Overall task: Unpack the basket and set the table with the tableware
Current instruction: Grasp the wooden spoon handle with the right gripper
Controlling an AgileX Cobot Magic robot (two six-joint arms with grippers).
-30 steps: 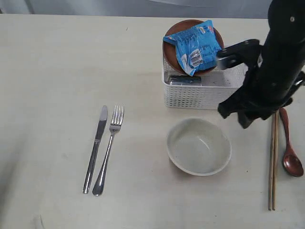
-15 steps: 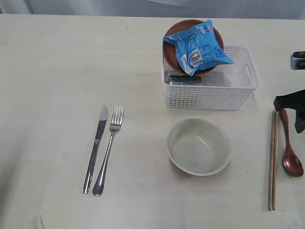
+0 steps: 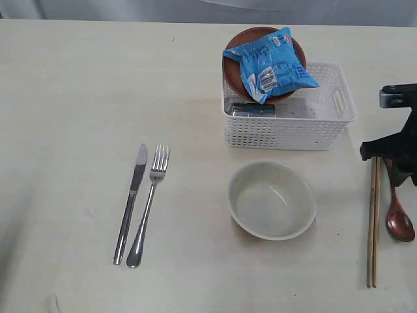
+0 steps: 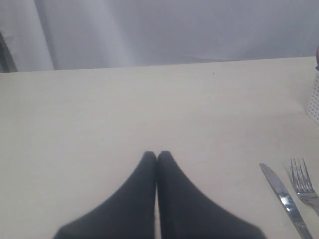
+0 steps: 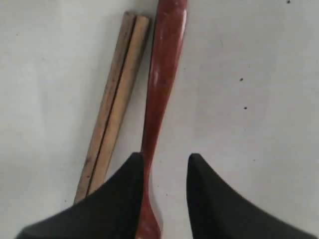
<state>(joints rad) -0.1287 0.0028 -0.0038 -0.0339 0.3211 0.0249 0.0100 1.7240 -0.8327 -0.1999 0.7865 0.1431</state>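
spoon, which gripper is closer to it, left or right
Right. The right gripper sits over the spoon handle; the left gripper is far off, beyond the knife and fork.

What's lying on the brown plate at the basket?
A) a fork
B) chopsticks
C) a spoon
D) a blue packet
D: the blue packet lies across the brown plate at the white basket, while the fork, spoon and chopsticks lie out on the table.
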